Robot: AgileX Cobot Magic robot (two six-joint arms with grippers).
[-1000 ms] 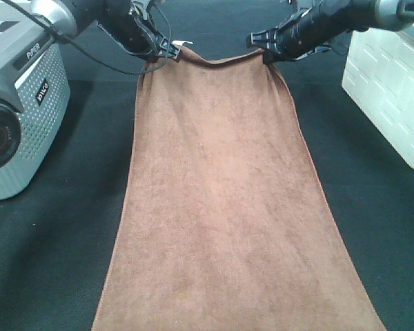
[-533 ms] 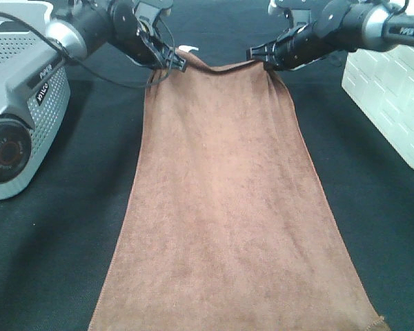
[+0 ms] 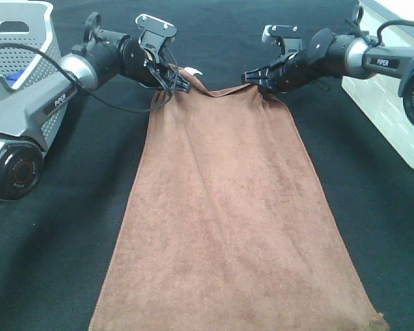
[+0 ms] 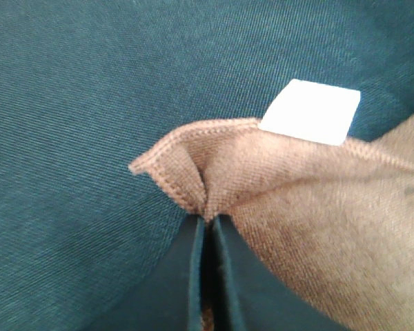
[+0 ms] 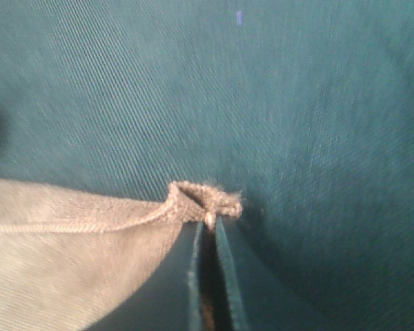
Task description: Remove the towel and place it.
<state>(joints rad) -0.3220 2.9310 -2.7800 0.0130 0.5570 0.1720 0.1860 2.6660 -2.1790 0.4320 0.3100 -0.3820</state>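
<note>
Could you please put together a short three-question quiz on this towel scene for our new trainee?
1. True or false: both grippers are shut on corners of the towel.
2. Which gripper holds the corner nearest the white tag: A) left gripper B) right gripper?
3. What stands at the table's left edge, behind the left arm?

Key:
1. True.
2. A.
3. A grey basket.
</note>
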